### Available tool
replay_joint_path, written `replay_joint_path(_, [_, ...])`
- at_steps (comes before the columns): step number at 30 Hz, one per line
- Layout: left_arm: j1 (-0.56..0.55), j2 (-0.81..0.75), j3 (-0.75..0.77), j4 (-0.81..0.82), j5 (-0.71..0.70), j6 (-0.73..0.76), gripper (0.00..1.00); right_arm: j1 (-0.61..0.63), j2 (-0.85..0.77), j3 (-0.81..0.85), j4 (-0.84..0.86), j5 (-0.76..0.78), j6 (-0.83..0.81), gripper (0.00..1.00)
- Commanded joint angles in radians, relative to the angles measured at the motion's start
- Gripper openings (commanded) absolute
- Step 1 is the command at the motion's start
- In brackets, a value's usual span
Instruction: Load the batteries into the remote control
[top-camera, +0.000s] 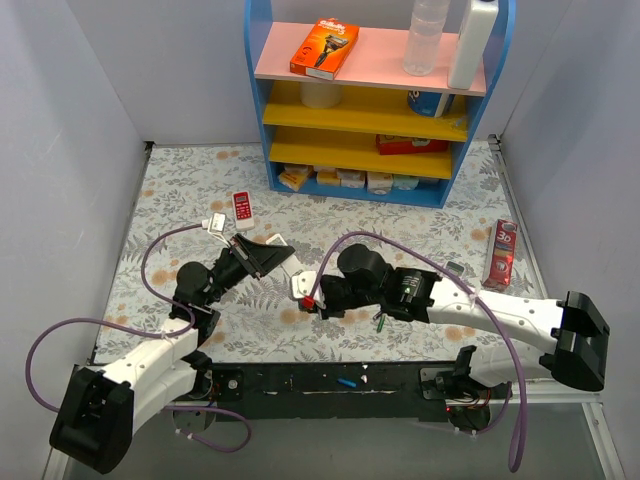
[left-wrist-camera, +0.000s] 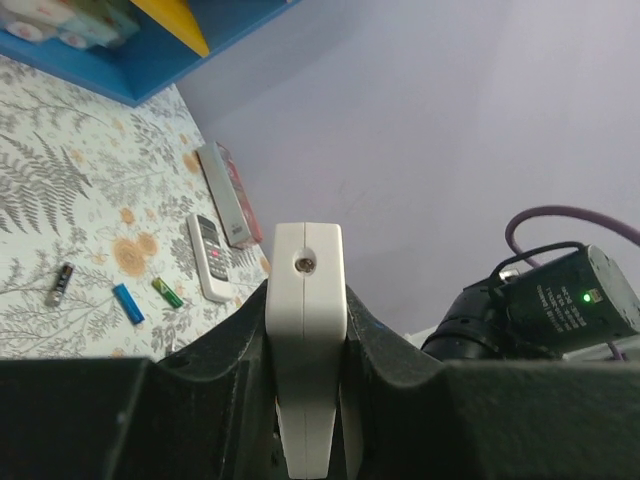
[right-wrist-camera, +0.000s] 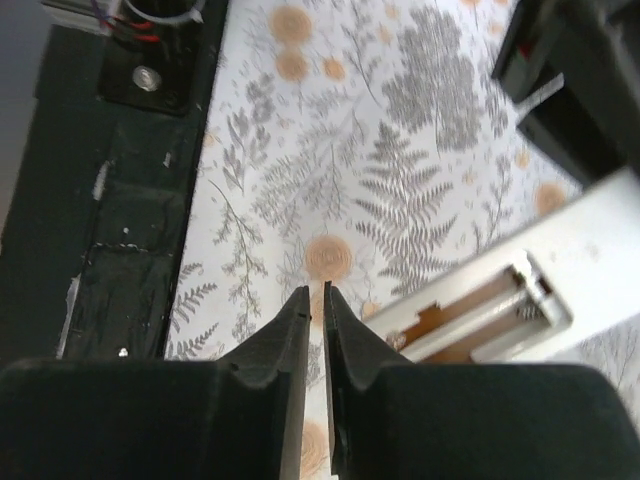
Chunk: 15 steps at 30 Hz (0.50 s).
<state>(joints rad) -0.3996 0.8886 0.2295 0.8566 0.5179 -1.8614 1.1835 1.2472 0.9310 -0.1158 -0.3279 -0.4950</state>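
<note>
Nearest to the lens, black fingers (left-wrist-camera: 240, 350) of the left gripper (left-wrist-camera: 306, 300), clenched on both flat sides of the remote control (left-wrist-camera: 305, 400). Held end-on, narrow white end upward, with one small round hole in that end. Kept off the table (left-wrist-camera: 60, 180), over its middle part.

Pressed almost together in the right wrist view: fingers (right-wrist-camera: 285, 340) of the right gripper (right-wrist-camera: 316, 290), with only a thin slit between and nothing grasped. Pointing down over the fern-patterned table cover. Just beside the tips, on the right: back of the same remote, with open battery bay (right-wrist-camera: 480, 310), brown inside, metal contact at one end. Cannot tell if the tips touch it or only stand very near.

Farther out, lying flat on the table toward the right side, near the near edge: three batteries, namely dark one (left-wrist-camera: 60, 284), blue one (left-wrist-camera: 127, 303) and green one (left-wrist-camera: 167, 292). Blue and green close together, dark one a little apart. Beyond them, a short white remote (left-wrist-camera: 208, 257) with coloured buttons, then a long red box (left-wrist-camera: 228, 192) near the right edge.

Standing at the far edge, a blue shelf (top-camera: 262, 120) with pink and yellow boards.
</note>
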Motion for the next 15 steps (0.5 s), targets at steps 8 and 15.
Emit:
replay_joint_path(8, [-0.007, -0.026, 0.008, -0.261, -0.186, 0.218, 0.0, -0.073, -0.117, -0.118, -0.04, 0.325, 0.376, 0.49])
replay_joint_path(15, [-0.005, -0.158, 0.033, -0.482, -0.286, 0.304, 0.0, -0.035, -0.088, -0.185, -0.287, 0.247, 0.487, 0.49])
